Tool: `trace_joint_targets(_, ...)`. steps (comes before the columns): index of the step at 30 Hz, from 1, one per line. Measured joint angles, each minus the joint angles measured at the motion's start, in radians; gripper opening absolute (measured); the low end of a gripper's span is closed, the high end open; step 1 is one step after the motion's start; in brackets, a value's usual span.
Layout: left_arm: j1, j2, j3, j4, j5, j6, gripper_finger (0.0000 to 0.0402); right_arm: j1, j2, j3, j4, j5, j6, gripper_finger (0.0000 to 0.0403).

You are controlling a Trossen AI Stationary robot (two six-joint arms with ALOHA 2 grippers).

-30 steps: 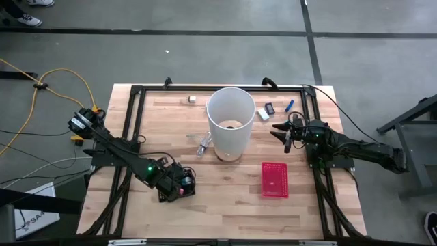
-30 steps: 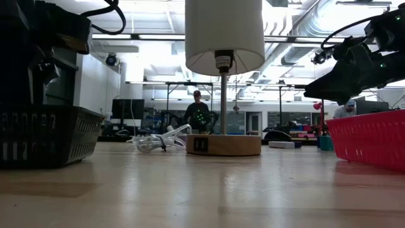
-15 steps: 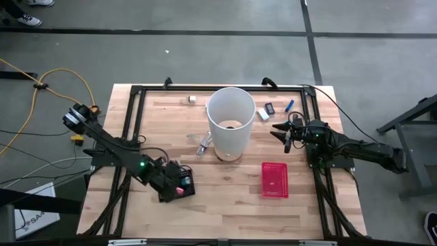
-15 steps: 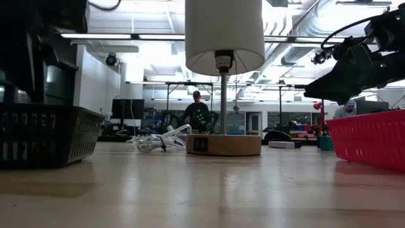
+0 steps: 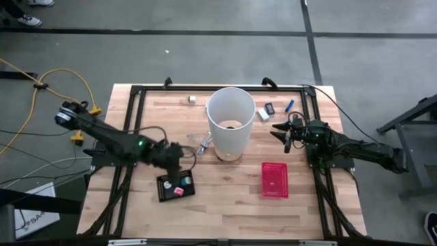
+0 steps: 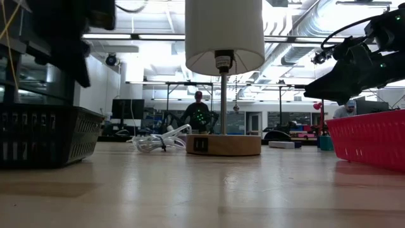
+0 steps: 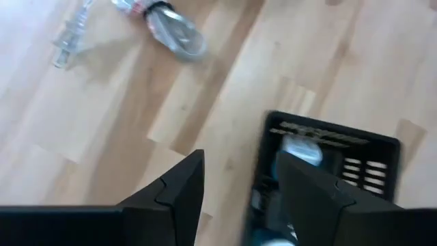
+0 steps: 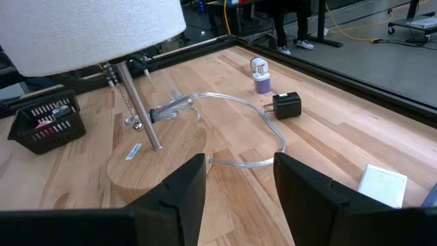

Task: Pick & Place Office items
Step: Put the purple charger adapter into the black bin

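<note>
Pink and teal pieces lie in the black mesh basket; a white block, a black piece and a blue stick lie beyond the lamp. My left gripper hangs released, empty, above the basket; my right gripper waits parted by the block. Between picks; next calls for reaching a loose item

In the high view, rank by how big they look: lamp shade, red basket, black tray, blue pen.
1. lamp shade, though it stands nearer the camera
2. red basket
3. black tray, close to the basket, so unsure
4. blue pen
</note>
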Motion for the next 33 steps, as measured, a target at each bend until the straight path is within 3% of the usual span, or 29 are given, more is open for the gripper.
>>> trace_joint_targets(11, 0.400, -0.003, -0.041, 0.047, 0.199, 0.358, 0.0175, 0.000, 0.000, 0.000, 0.000, 0.000, 0.000, 0.0160)
trace_joint_targets(16, 0.613, -0.003, -0.059, 0.104, 0.343, 0.541, 0.0175, 0.000, 0.000, 0.000, 0.000, 0.000, 0.000, 0.0160)
trace_joint_targets(21, 0.782, -0.003, -0.059, 0.105, 0.388, 0.645, 0.0175, 0.000, 0.000, 0.000, 0.000, 0.000, 0.000, 0.0160)
trace_joint_targets(26, 0.895, 0.005, -0.059, 0.152, 0.463, 0.777, 0.0175, 0.000, 0.000, 0.000, 0.000, 0.000, 0.000, 0.0160)
trace_joint_targets(33, 0.944, 0.024, -0.059, 0.271, 0.482, 0.920, 0.0175, 0.000, 0.000, 0.000, 0.000, 0.000, 0.000, 0.0160)
